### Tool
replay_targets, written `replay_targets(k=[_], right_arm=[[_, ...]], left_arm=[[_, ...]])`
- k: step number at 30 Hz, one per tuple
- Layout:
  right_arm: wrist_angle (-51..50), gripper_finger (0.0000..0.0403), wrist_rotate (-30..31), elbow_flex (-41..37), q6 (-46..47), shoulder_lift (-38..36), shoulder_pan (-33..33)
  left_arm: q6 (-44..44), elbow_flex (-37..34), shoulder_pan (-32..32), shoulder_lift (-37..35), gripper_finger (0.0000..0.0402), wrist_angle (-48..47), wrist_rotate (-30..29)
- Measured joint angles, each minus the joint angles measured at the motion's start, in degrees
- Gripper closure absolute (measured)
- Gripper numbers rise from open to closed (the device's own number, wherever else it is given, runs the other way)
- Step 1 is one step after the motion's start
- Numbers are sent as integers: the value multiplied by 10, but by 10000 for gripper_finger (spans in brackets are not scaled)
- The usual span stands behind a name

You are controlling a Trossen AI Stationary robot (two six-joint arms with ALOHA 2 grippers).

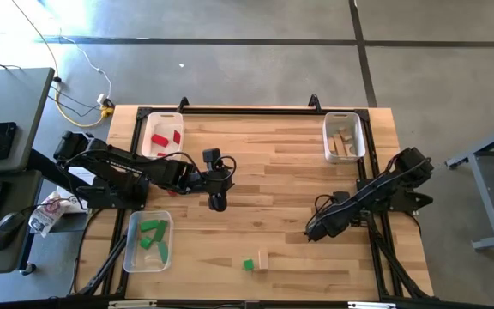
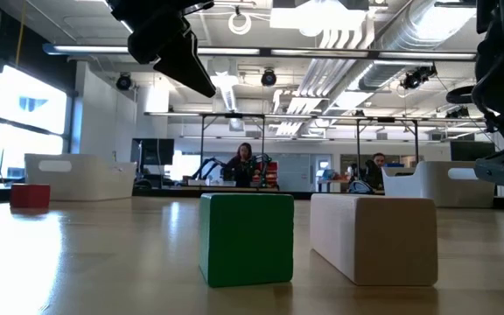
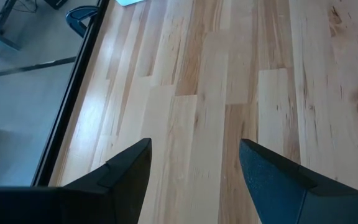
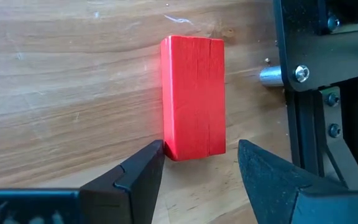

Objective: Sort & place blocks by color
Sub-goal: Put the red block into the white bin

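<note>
My right gripper is open low over the table's right part. Its fingers stand on either side of one end of a red block that lies flat on the wood. My left gripper is open above bare table near the middle. A green block and a plain wood block rest side by side near the near edge, and both loom large in the low view. Another red block sits far left in the low view. My right gripper's fingers lie along the red block, on either side of its end. One fingertip stands right at the block's long side; I cannot tell whether it touches. The other fingertip is clear of the block.
A white tray with red blocks stands at the far left, and a clear tray with green blocks at the near left. A white tray with wood blocks stands at the far right. A black frame runs beside the red block.
</note>
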Motion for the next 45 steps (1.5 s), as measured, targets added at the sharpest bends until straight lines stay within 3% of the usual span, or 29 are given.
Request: replay_targets(k=[6, 17, 27, 36, 45], right_arm=[[-7, 204, -10, -3, -22, -16, -21], [-40, 203, 128, -4, -53, -131, -27], [-73, 203, 197, -3, -77, -210, -26], [82, 203, 158, -114, -74, -256, -26], [69, 203, 103, -106, -85, -260, -26]], left_arm=[[-2, 0, 0, 0, 174, -2, 0], [-2, 0, 0, 0, 174, -3, 0], [-4, 0, 0, 0, 174, 0, 0], [-4, 0, 0, 0, 174, -1, 0], [-4, 0, 0, 0, 174, -1, 0]])
